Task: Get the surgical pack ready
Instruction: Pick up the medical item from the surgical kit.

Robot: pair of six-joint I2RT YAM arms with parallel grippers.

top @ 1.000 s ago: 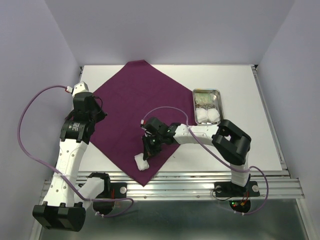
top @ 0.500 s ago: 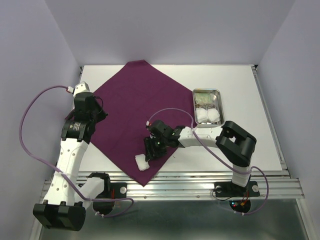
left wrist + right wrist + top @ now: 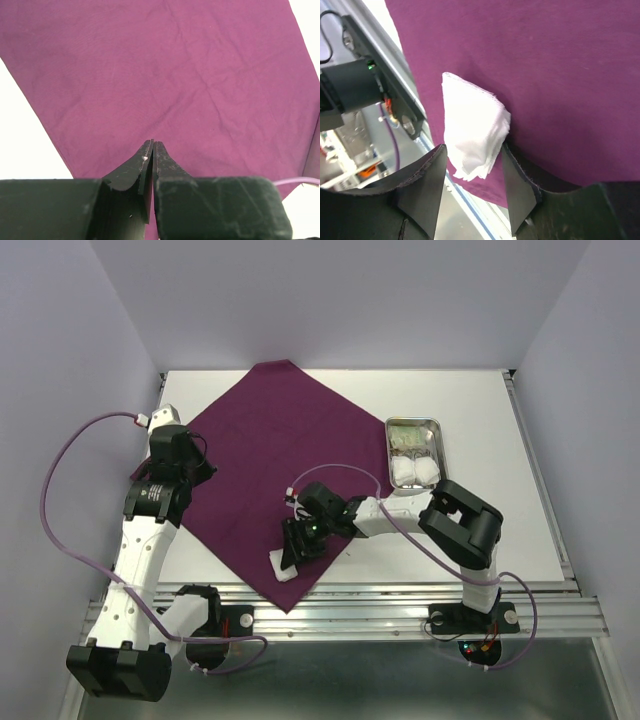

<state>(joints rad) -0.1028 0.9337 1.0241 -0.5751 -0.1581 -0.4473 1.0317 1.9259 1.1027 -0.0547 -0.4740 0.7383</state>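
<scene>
Maroon matte fabric is what we have to handle: the cloth [image 3: 250, 440] lies flat as a diamond on the white table [image 3: 500, 440], filling the left and middle of the top view, with its nearest corner drooping over the table's front edge at the bottom of the frame. Just above that corner sits a folded white gauze [image 3: 470, 125], and the right gripper [image 3: 473, 146] hangs over it with jaws spread, one finger on each side of the pad and nothing clamped. We judge the cloth light, soft and limp. It should slide easily on the smooth table, drape rather than hold a shape, and wrinkle if pushed, so we would pinch it at a corner or along a free edge, not in the middle. Further up, at the left corner, the left gripper [image 3: 152, 145] has its fingers pressed together over the fabric, and we see nothing between them. Beyond the right arm, at right of centre, stands a steel tray [image 3: 441, 440] well clear of the cloth's middle. One diagonal runs straight from the near corner to the far corner at top centre. It looks about square, so we cannot name a true long axis.
</scene>
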